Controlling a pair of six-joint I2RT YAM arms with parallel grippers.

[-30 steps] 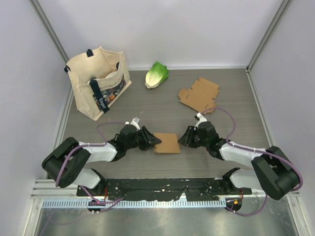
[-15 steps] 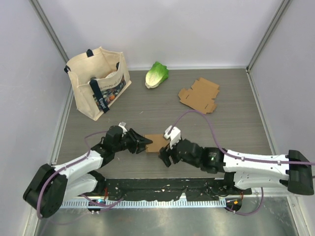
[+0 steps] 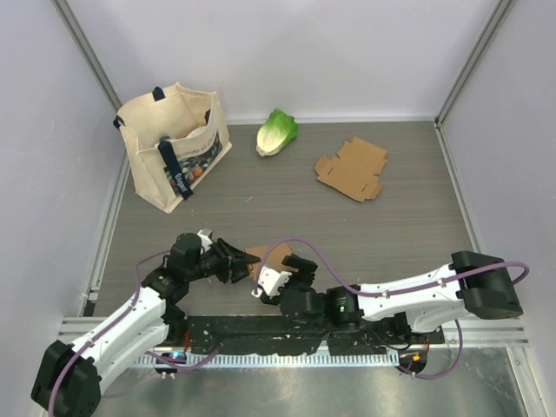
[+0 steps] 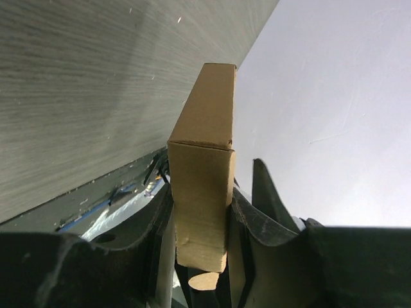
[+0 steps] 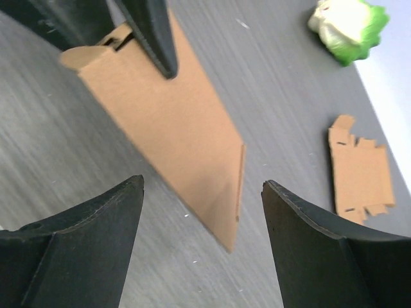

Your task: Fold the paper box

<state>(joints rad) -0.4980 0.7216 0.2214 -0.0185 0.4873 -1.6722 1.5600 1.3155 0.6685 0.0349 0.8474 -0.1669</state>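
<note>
Near the front edge of the table [image 3: 408, 226], the left gripper [image 4: 200, 215] is clamping the cardboard box [image 4: 204, 154], its free end pointing toward the wide-open right gripper [image 5: 202, 186].

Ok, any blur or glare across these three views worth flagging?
Top external: sharp, evenly lit, only soft shadows. Left wrist: folded box crisp, table shows streaky sheen. Right wrist: the box, lettuce and flat cardboard look smeared, its own fingers sharper.
</note>
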